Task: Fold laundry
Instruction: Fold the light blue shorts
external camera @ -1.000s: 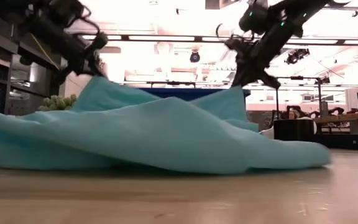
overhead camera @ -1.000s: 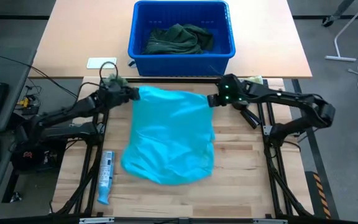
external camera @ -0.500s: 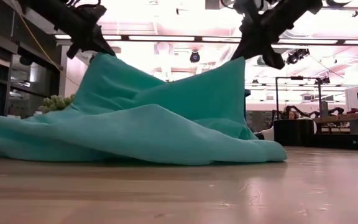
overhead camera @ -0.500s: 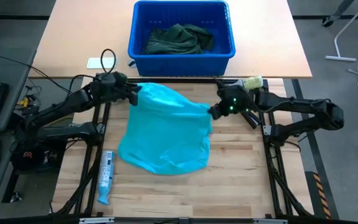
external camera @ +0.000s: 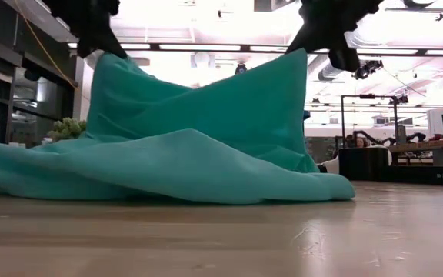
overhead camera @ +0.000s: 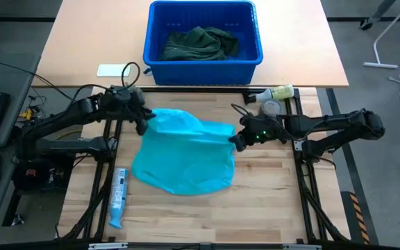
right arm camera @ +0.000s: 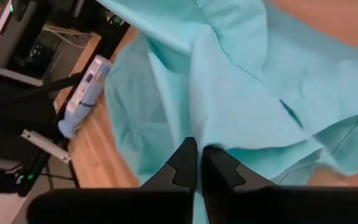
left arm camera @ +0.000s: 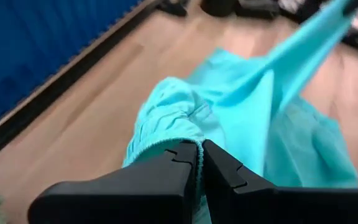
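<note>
The turquoise garment (overhead camera: pixel 182 156) lies mid-table, its near part spread on the wood (external camera: pixel 168 169) and its far edge raised like a tent. My left gripper (overhead camera: pixel 144 119) is shut on the raised left corner, high in the low view (external camera: pixel 102 38). My right gripper (overhead camera: pixel 233 139) is shut on the raised right corner (external camera: pixel 314 38). Dark green garments (overhead camera: pixel 200 43) lie bunched in the blue bin. My left gripper pinches a gathered, hemmed corner (left arm camera: pixel 178 132) of the turquoise garment between its two fingers, slanting down from the far left. The cloth hangs below the hold and runs taut toward the other arm. My right gripper pinches the garment's far right corner (right arm camera: pixel 194 127) between its two fingers, coming from the table's right. That corner is lifted clear, and the cloth drapes down from it onto the table (external camera: pixel 283 154).
The blue bin (overhead camera: pixel 155 52) stands beyond the table's far edge. A blue-and-white tube (overhead camera: pixel 118 196) lies near the left frame rail. A pale yellow bottle (overhead camera: pixel 276 92) and a small round thing (overhead camera: pixel 271 107) sit at the far right. A fuzzy green ball (external camera: pixel 69 127) sits far left.
Both grippers have risen and moved toward the table's near edge, staying shut on the turquoise garment. Its far edge has been lifted clear and carried over the rest, standing up like a tent, while the near part has stayed on the wood.
</note>
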{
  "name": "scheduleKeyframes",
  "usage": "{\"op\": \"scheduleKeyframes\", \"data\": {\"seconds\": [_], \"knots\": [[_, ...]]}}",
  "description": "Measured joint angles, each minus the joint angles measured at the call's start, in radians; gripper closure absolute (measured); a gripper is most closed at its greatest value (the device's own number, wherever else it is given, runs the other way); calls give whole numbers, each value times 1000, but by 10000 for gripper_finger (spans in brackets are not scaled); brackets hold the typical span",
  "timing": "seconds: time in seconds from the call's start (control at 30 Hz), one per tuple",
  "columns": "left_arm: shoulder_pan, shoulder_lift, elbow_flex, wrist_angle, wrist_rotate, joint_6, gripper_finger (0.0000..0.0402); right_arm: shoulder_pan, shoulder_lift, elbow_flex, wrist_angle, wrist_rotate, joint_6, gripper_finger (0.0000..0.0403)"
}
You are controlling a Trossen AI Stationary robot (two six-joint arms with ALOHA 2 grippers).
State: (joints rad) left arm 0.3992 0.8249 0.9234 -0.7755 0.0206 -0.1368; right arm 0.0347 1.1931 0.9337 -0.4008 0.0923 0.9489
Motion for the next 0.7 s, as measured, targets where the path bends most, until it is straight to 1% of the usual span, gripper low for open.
{"op": "scheduleKeyframes", "data": {"seconds": [0.17, 0.3, 0.47, 0.6, 0.7], "knots": [[-84, -27, 32, -142, 20, 8, 402, 63, 0, 0, -5, 23, 55, 403], [-154, -54, 34, -226, 22, -32, 402, 105, 0, 0, -8, 65, 88, 403], [-232, -60, 34, -279, 21, -53, 402, 145, 17, 0, -14, 83, 108, 403], [-290, -55, 34, -313, 22, -56, 402, 171, 51, 0, -13, 79, 127, 403], [-327, -51, 34, -323, 32, -96, 401, 189, 83, 0, -14, 62, 128, 403]]}}
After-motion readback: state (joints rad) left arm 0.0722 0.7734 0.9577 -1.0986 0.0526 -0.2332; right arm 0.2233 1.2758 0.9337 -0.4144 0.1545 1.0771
